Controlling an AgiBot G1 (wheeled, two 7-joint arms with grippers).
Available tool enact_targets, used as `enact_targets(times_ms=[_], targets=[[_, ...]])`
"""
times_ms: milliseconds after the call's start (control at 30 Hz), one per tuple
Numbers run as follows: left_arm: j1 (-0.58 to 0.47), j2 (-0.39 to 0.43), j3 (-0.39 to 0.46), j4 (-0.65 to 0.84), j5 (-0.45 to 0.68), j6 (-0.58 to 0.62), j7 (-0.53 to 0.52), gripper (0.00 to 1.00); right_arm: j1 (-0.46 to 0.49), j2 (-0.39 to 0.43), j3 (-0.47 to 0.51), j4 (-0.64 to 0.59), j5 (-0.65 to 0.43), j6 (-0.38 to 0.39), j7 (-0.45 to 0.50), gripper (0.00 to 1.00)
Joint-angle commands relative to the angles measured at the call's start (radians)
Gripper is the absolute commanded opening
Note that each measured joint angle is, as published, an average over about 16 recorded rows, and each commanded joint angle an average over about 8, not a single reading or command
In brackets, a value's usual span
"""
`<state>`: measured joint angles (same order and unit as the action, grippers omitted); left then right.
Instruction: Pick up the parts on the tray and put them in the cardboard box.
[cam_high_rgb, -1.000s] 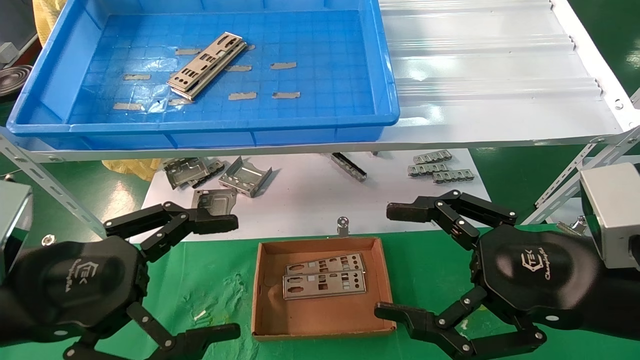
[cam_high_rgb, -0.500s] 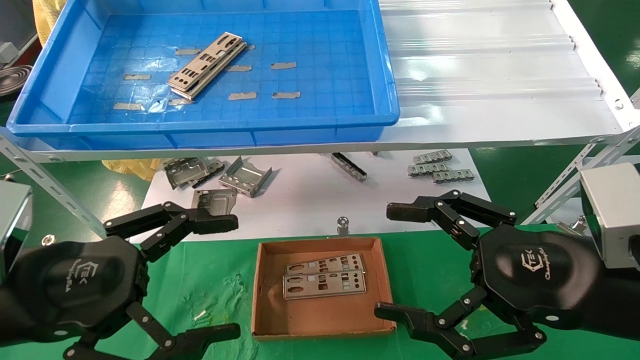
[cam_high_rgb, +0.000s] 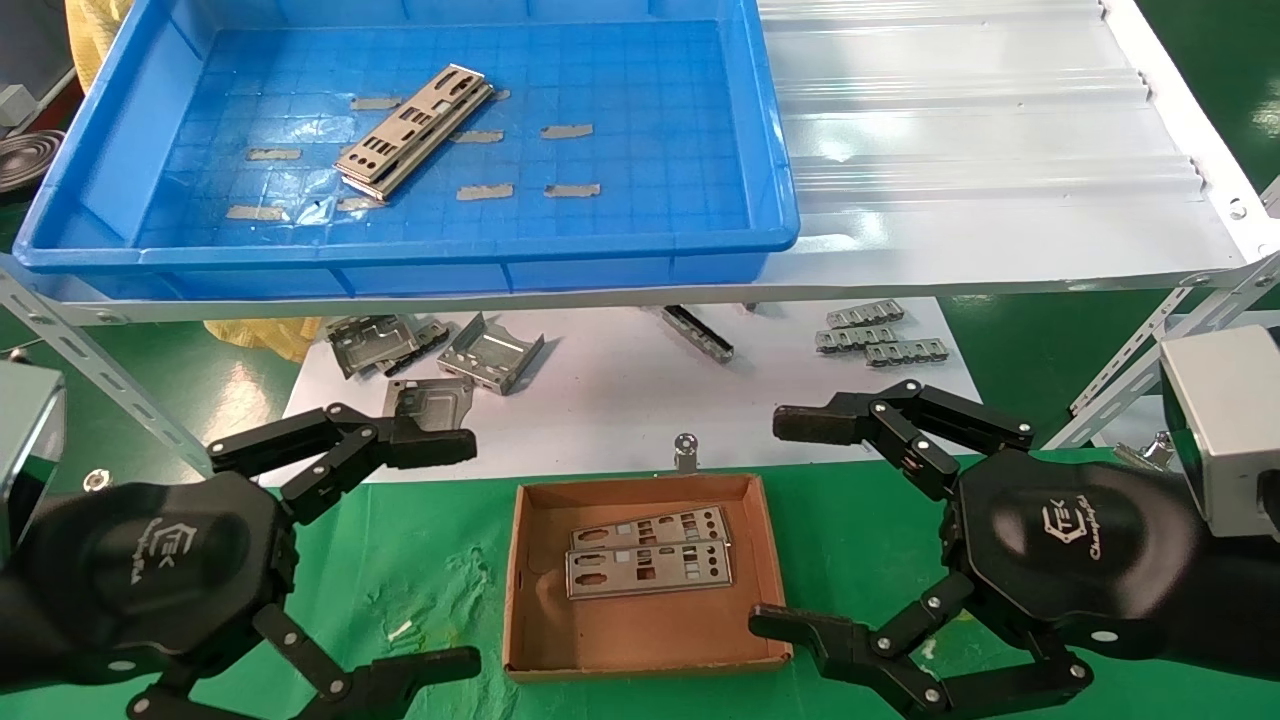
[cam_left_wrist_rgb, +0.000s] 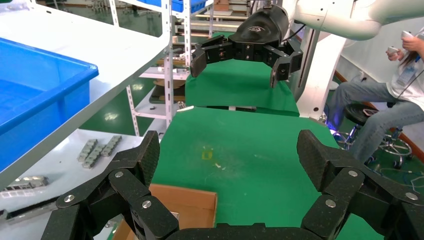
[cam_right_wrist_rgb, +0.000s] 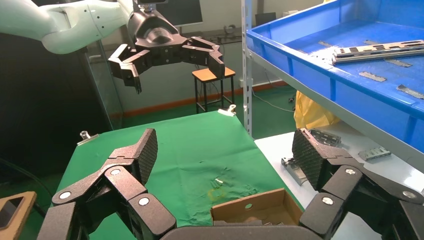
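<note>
- Low over the green table, my left gripper (cam_high_rgb: 400, 555) and right gripper (cam_high_rgb: 790, 525) flanked the cardboard box (cam_high_rgb: 640, 640), fingers wide, empty.
- Parts (cam_high_rgb: 415, 130) lay stacked in the tray (cam_high_rgb: 400, 255); two more parts (cam_high_rgb: 648, 555) lay in the box.

Head camera high, looking down, wrist cameras low, facing each other, sharing cardboard box (cam_high_rgb: 640, 575)

- The tray (cam_high_rgb: 770, 130) is bright blue, its floor marked in a grid with tan tape strips.
- The plates (cam_high_rgb: 415, 130) are silver, punched with small cut-outs.
- The box (cam_high_rgb: 520, 590) is plain brown cardboard.
- The tabletop (cam_high_rgb: 860, 560) wears green cloth.
- The panel (cam_high_rgb: 980, 150) is white and ribbed.
- Both the left end effector (cam_high_rgb: 455, 555) and the right end effector (cam_high_rgb: 775, 525) are black.
</note>
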<state>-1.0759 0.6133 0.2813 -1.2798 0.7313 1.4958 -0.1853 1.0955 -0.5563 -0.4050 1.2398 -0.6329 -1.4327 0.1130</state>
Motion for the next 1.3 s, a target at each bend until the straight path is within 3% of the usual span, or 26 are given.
enact_targets(times_ms=[33, 1300], targets=[[0.0, 0.0, 0.0, 0.0, 0.0, 0.0, 0.0, 1.0, 0.0, 0.0, 0.0, 0.0, 0.0, 0.0, 0.0, 1.0], [0.0, 0.0, 0.0, 0.0, 0.0, 0.0, 0.0, 1.0, 0.0, 0.0, 0.0, 0.0, 0.0, 0.0, 0.0, 1.0]])
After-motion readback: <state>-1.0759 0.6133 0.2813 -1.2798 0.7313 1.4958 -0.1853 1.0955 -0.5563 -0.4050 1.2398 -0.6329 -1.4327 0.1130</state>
